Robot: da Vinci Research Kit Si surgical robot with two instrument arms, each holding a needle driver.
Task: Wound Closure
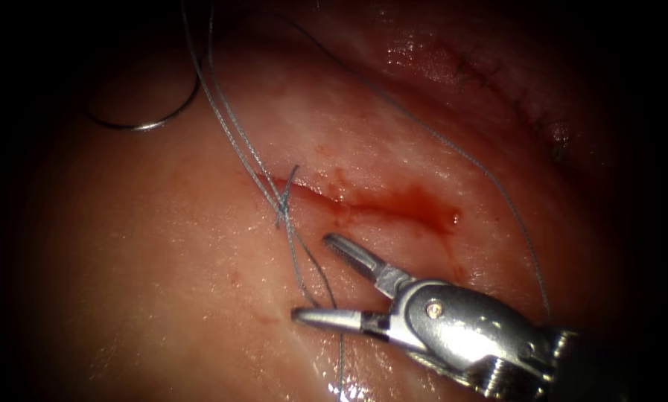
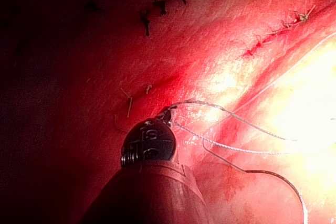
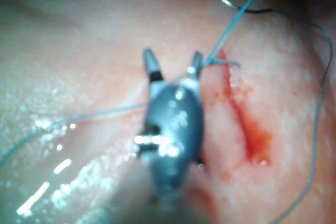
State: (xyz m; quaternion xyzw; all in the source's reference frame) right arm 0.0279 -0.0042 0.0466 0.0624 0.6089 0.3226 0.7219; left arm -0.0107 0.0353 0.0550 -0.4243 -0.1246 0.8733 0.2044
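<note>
The tissue (image 1: 162,283) carries a short cut (image 1: 371,202) with red fluid (image 1: 423,208) in it. A thread knot (image 1: 283,214) sits at the cut's left end. Two thread strands (image 1: 233,126) rise from it out of the top of the endoscope view. My right tool (image 1: 311,278) is just below the knot, jaws open and holding nothing; a thread tail (image 1: 304,272) runs down between them. The curved needle (image 1: 147,123) lies free on the tissue far to the left of the cut, not in it. My left tool (image 2: 167,112) has thread strands (image 2: 226,148) meeting at its tip, jaws shut on them.
An older, closed line of dark stitches (image 1: 512,89) runs across the upper right. A long loop of thread (image 1: 497,186) trails over the tissue on the right of the cut. Wet, shiny tissue (image 1: 348,387) lies below the right tool.
</note>
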